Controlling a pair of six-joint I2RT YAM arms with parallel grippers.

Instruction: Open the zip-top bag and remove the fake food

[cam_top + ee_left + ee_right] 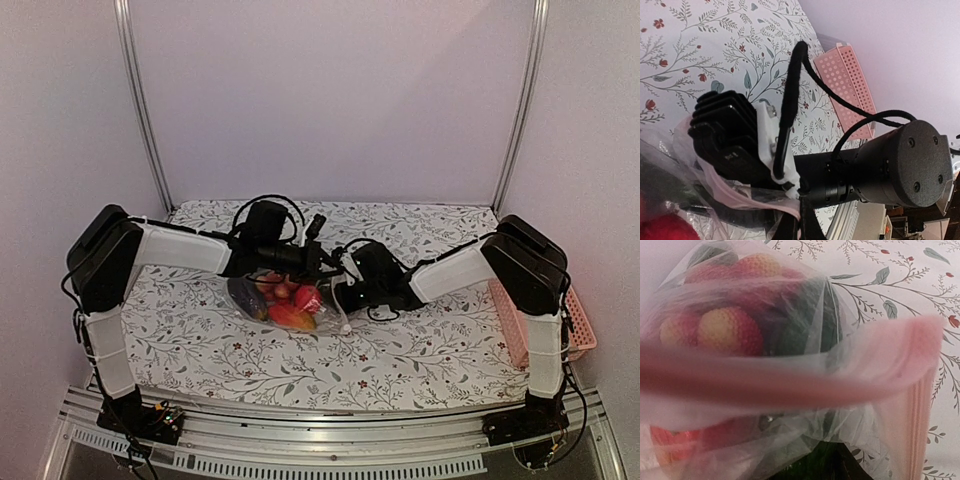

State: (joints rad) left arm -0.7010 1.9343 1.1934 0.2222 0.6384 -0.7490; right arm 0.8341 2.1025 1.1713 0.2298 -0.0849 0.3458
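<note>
The zip-top bag (262,292) lies mid-table, clear and crinkly, with the fake food (295,305) inside: red, orange and dark pieces. My left gripper (320,266) is at the bag's upper right edge. In the left wrist view, my left gripper (802,200) is shut on the bag's pink zip strip (740,192). My right gripper (345,290) meets the bag from the right. In the right wrist view the bag (865,390) fills the frame. Bumpy red and yellow food (730,330) shows through it. The film hides my right fingers, so their state is unclear.
A pink mesh basket (575,320) stands at the table's right edge, also visible as the pink basket (850,85) in the left wrist view. The right arm's black wrist and cable (790,100) sit close in front of my left gripper. The floral cloth (420,350) covers the table.
</note>
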